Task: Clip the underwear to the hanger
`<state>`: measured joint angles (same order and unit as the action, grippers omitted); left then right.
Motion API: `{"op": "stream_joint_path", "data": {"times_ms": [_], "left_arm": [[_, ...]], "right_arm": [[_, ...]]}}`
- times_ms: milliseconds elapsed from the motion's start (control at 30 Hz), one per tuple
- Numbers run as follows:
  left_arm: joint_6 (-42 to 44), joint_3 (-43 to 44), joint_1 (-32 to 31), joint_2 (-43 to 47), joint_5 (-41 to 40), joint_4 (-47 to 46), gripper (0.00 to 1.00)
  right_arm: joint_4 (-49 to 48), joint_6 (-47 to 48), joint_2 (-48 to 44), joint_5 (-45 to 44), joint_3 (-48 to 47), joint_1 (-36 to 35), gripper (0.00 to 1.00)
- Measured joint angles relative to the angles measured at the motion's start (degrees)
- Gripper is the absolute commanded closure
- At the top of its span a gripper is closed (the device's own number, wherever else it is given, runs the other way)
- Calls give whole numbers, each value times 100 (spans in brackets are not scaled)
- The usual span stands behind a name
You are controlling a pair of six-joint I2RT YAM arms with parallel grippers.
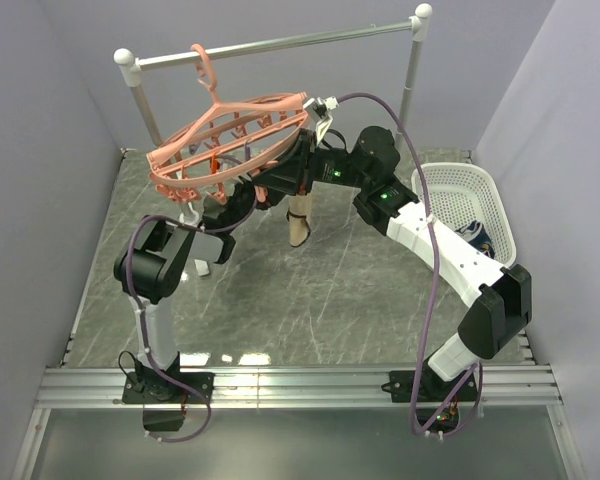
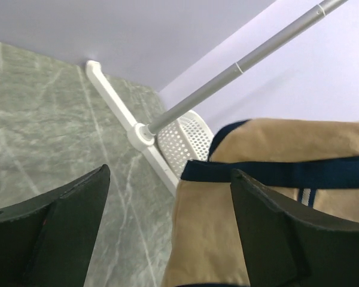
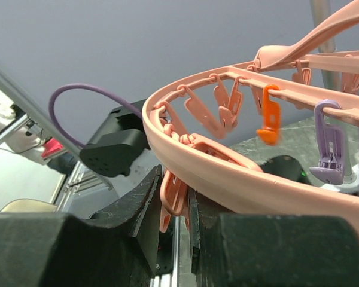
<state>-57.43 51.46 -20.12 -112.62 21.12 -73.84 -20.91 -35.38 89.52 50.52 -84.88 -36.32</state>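
Left gripper released, underwear at its right finger | right gripper clenched on clip of hanger

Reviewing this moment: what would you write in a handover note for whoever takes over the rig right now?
Left end effector: open, the underwear partly in its gap, not gripped.
Right end effector: shut on a pink clip under the hanger rim.
Things: the hanger hangs tilted from the rack bar. The underwear hangs below it, off the table.
Done: the underwear is up at the hanger. Whether a clip bites the fabric cannot be seen.
Left: check that the clip holds the fabric, let the clip go, back both arms away.
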Motion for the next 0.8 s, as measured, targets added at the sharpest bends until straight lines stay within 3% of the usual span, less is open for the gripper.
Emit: {"op": "stream_joint_path", "data": {"times_ms": [33,133,233,367,600,800], "left_arm": [[-59,111,-42,-94,-4,-4,16],[-199,380,-168,-319,15,-26,40],[-455,546,-240,-509,138,-55,52],[-1241,629,-243,-859,365,-146,87],[-1672,157,-168,-994,367,-50,92],[-1366,-68,-170,-719,433,-46,93]], "right_arm": [[-11,-9,0,22,0,0,100],[-31,-39,35,63,-66,0,100],[-68,-61,74,92,-107,0,100],[-94,-87,83,98,-107,0,100],[-138,-149,109,94,-107,28,100],[-131,-166,138,9,-107,35,100]]}}
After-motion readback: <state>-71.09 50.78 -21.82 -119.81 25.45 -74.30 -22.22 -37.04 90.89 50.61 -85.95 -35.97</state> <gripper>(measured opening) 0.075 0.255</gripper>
